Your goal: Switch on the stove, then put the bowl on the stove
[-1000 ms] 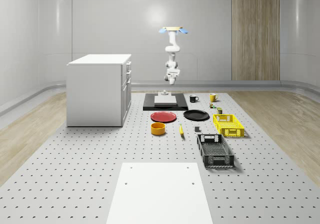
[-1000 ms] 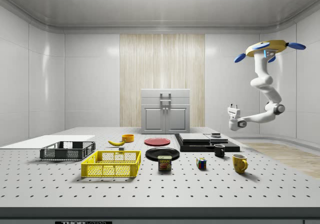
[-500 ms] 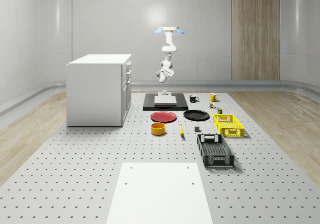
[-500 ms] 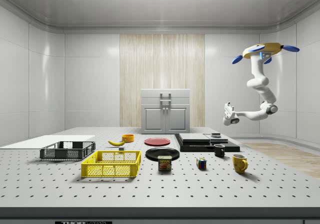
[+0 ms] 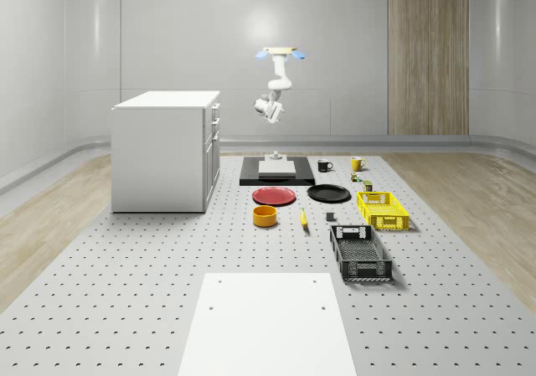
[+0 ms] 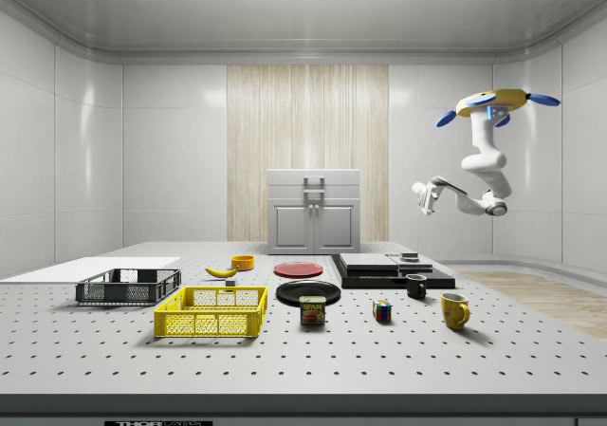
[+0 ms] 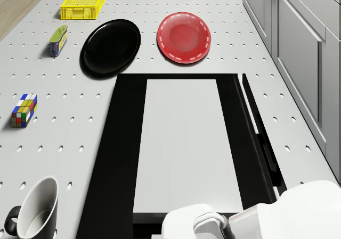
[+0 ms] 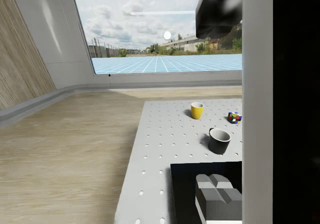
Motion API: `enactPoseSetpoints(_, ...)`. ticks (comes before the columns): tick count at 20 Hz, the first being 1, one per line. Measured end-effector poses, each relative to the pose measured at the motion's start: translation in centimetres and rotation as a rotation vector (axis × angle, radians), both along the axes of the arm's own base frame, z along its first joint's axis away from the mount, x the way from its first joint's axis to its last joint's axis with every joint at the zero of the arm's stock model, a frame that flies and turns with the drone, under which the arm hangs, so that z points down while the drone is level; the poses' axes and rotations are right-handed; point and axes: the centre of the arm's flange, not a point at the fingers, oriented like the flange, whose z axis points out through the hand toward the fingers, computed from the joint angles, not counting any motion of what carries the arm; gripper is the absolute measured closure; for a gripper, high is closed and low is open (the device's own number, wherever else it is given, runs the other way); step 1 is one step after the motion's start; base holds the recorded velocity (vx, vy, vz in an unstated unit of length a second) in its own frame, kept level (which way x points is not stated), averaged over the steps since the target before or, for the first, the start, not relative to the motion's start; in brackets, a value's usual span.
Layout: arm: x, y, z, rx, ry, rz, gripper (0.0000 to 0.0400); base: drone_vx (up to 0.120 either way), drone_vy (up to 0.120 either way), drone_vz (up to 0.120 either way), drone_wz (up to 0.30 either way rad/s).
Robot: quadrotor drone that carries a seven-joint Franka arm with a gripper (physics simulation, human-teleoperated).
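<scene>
In the side view, going left to right, the bowl (image 6: 243, 263) sits on the table (image 6: 285, 350) beside the banana (image 6: 221, 272), well apart from the stove (image 6: 391, 271). Further right the gripper (image 6: 421, 194) hangs high above the stove's far end; whether its jaws are apart or together cannot be told. The drone (image 6: 495, 104) hovers beyond it, past the table's edge.
</scene>
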Motion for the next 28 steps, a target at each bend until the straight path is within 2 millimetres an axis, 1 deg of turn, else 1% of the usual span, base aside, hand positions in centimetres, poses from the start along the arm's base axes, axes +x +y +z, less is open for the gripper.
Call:
enactPoseSetpoints(2,0.1,-1.8,-1.8,-0.253,0.001,-0.009,0.0000,0.120,0.000,-0.120,0.000)
enactPoseSetpoints(4,0.1,-3.3,-2.8,-0.446,0.002,-0.016,0.0000,0.120,0.000,-0.120,0.000)
enactPoseSetpoints(6,0.1,-4.6,-3.4,-0.587,0.004,-0.020,0.0000,0.120,0.000,-0.120,0.000)
enactPoseSetpoints(9,0.1,-5.9,-3.8,-0.725,0.006,-0.023,0.0000,0.120,0.000,-0.120,0.000)
enactPoseSetpoints(14,0.1,-7.1,-4.0,-0.841,0.009,-0.026,0.0000,0.120,0.000,-0.120,0.000)
enactPoseSetpoints(20,0.1,-7.6,-4.0,-0.893,0.011,-0.026,0.0000,0.120,0.000,-0.120,0.000)
enactPoseSetpoints(23,0.1,-7.7,-4.0,-0.904,0.011,-0.026,0.0000,0.000,0.000,-0.120,0.000)
enactPoseSetpoints(26,0.1,-7.7,-4.0,-0.911,0.011,-0.026,0.0000,0.000,-0.120,-0.120,0.000)
enactPoseSetpoints(28,0.1,-7.8,-4.0,-0.914,0.012,-0.026,0.0000,0.020,-0.040,-0.120,0.000)
